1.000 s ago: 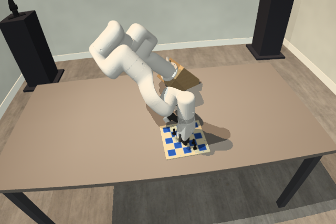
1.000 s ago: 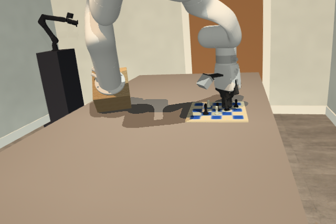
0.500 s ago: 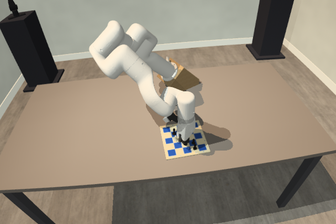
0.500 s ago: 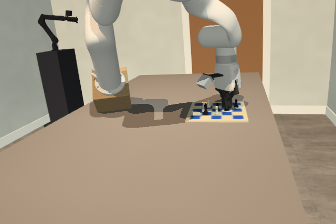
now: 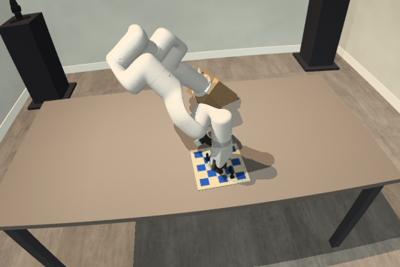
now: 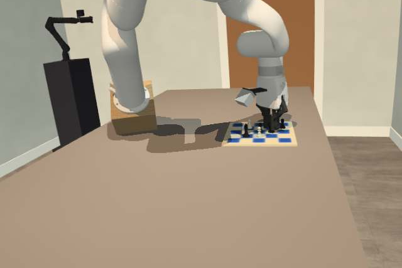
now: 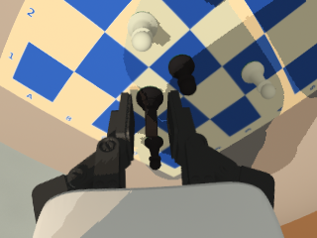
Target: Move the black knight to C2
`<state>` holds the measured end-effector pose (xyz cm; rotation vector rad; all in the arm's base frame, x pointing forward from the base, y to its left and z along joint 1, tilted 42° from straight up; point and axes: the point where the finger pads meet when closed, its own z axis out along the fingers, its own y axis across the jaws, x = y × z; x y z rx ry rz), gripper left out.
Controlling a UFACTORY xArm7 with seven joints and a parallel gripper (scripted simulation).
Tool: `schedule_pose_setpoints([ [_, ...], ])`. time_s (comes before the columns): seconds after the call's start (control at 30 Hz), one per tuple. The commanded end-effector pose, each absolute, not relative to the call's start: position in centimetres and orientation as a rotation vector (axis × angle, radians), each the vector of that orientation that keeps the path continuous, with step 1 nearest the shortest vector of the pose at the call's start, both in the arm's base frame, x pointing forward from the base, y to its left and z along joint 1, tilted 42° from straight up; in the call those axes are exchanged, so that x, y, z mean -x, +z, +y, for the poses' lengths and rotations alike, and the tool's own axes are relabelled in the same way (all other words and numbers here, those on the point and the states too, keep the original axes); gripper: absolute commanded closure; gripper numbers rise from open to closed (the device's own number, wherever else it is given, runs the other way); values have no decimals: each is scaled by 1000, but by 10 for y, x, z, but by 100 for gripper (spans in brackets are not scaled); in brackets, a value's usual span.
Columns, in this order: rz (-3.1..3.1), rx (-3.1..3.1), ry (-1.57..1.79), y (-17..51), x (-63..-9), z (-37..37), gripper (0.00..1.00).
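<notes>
The black knight (image 7: pixel 150 100) (image 6: pixel 271 130) stands upright on cream square C2 of the chessboard (image 7: pixel 91 31) (image 5: pixel 197 187) (image 6: pixel 259 144). My gripper (image 7: pixel 150 106) (image 5: pixel 219 167) (image 6: pixel 271 126) is down around it and partly open, with a gap between the knight and each finger. The knight's base looks inside the square, though the fingers hide part of its surroundings. In the wrist view, another black piece (image 7: pixel 181 67) stands on C3, a small black piece (image 7: pixel 155 145) on D1 and a white pawn (image 7: pixel 143 26) on B3. The right finger hides D2.
A black piece (image 6: pixel 245 131) stands on B4. A second white piece (image 7: pixel 254 72) (image 6: pixel 249 123) stands near D4. In the top view, one black shape shows close to the gripper's right and another to its left. The arm's wooden base block (image 5: pixel 222 94) (image 6: pixel 136 123) stands behind the board.
</notes>
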<state>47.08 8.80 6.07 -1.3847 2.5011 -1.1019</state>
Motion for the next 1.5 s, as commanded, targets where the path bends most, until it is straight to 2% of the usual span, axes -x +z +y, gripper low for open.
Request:
schedule_pose_setpoints([
  [0.0,2497,1386,-1099,62,-471,90,63],
  [0.5,2497,1386,-1099,64,-470,92,63],
  [1.17,2497,1386,-1099,122,-439,135,63],
  [1.47,2497,1386,-1099,128,-436,139,63],
])
